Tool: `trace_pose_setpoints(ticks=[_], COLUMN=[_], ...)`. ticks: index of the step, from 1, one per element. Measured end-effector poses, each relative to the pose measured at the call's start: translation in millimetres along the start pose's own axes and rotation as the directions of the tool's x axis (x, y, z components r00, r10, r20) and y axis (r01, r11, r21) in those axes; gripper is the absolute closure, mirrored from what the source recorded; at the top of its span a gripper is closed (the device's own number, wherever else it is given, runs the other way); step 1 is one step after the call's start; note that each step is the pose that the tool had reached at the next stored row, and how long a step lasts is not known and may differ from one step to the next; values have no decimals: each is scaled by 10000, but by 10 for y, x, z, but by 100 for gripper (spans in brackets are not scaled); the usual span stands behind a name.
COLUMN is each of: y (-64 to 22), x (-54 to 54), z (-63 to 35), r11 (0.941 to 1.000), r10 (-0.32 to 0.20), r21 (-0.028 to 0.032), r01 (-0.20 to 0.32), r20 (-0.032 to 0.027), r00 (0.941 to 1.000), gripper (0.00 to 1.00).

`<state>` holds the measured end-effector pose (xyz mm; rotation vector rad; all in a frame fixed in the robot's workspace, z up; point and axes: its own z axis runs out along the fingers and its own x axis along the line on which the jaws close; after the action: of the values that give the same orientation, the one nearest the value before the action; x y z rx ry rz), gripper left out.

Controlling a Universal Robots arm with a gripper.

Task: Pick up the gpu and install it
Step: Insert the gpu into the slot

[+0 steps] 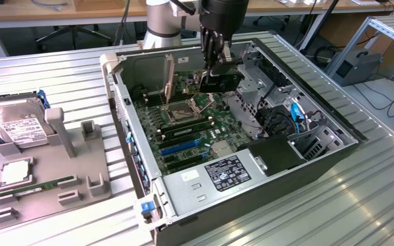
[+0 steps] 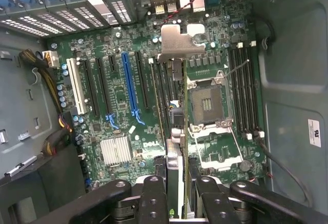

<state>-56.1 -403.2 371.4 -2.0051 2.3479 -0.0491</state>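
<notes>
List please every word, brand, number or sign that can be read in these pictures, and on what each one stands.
"DELL": white print on the motherboard, beside the silver heatsink.
White label on the hard drive: print too small to read.
Black label on the power supply: unreadable.
White sticker on the case wall: unreadable.

GPU [image 2: 177, 147]: thin flat card, dark board, silver metal bracket [image 2: 177, 42] at one end. I hold it on edge in my gripper [image 2: 176, 203], fingers [image 2: 154, 198] pressed to its two faces. In the exterior view the card [image 1: 219, 82] hangs upright inside the open case, above the far part of the motherboard, near the case's far wall. In the wrist view it runs lengthwise over the board between the blue slot and the CPU socket, bracket end farthest from my fingers.
</notes>
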Motion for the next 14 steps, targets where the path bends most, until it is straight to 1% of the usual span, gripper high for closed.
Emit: trace_pose_setpoints(ticks=[14], y=[0], x=[0], z=[1], r11=[9987], r10=[-501], r21=[-8], r01=[501], r20=[25], r00=[9987], gripper=[73])
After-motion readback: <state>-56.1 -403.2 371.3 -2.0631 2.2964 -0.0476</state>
